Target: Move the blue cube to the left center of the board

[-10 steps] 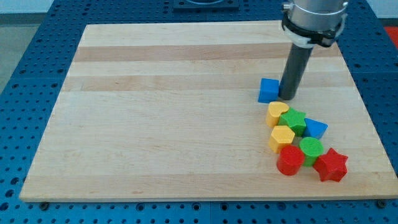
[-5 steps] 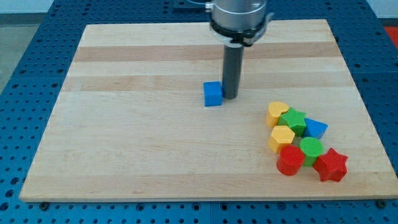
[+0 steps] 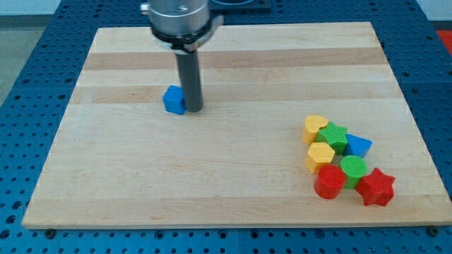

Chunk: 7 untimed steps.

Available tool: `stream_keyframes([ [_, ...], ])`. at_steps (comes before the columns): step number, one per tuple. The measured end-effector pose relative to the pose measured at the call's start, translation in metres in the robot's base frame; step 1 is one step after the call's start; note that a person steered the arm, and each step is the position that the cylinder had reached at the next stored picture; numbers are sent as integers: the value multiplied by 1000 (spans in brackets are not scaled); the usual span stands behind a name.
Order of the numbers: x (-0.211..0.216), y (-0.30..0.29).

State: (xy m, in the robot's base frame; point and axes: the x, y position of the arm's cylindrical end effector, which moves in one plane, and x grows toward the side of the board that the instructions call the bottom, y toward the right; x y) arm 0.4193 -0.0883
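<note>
Blue cube [image 3: 173,100] sits on the wooden counter [image 3: 212,183], in the upper half and left of the middle, well short of the counter's left edge. My tip [image 3: 194,110] is just to the view's right of the blue cube, down on the counter and touching or all but touching the cube's right face; the gap is too small to tell. The tool is a plain dark rod [image 3: 190,77] under a silver collar [image 3: 178,15]. It has no jaws, so it is neither clenched nor released, and it grasps nothing, only standing upright beside the cube. The other blocks are in one tight cluster well apart from the blue cube, far to its right and lower in the view: yellow heart [image 3: 315,128] is the closest to the cube, green star [image 3: 333,136] is touching it, then a blue wedge-like block [image 3: 359,146], yellow hexagon [image 3: 320,156], green cylinder [image 3: 352,168], red cylinder [image 3: 329,182], and red star [image 3: 376,187] farthest from the cube. A blue perforated surface [image 3: 28,85] surrounds the counter
</note>
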Motion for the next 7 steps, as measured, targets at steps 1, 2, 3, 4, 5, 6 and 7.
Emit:
stream_keyframes([
  [1,0,-31],
  [2,-9,-33],
  [3,-29,-33],
  [4,-42,-33],
  [5,-49,-42],
  [6,-50,-55],
  [7,-48,-75],
])
